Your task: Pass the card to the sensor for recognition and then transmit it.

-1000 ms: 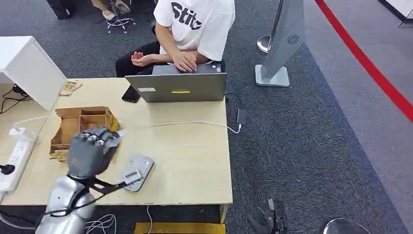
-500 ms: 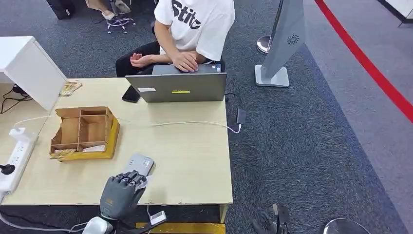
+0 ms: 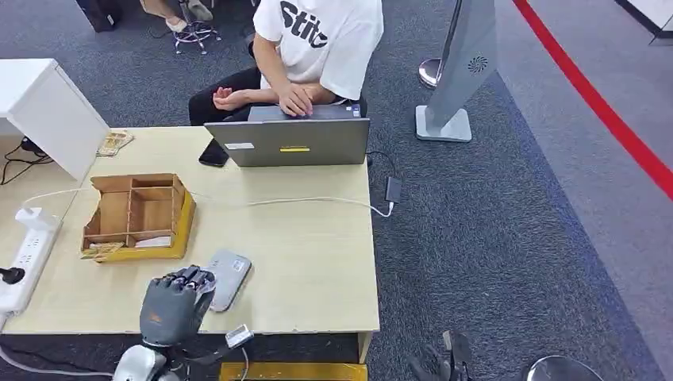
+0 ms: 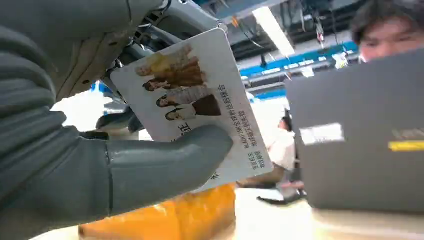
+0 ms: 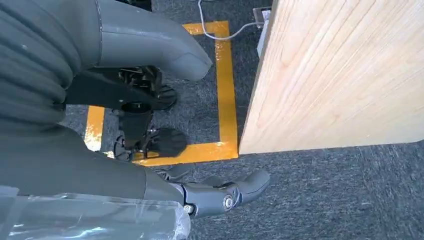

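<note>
left hand (image 4: 75, 165) | thumb pins printed card (image 4: 200, 107) | grey laptop (image 4: 360, 135) behind

wooden table (image 3: 317, 262), laptop (image 3: 290, 143), divided box (image 3: 135, 214), likely sensor (image 3: 228, 278)

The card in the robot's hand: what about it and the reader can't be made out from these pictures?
- Card: in the left wrist view the thumb covers its lower part, and the small print is too fine to read.
- Card in the head view: hidden behind the left hand.
- Sensor: the left hand covers its near end, so whether card and sensor touch cannot be told.
- Right hand: hangs beside the table; its fingers are partly cut off.
</note>
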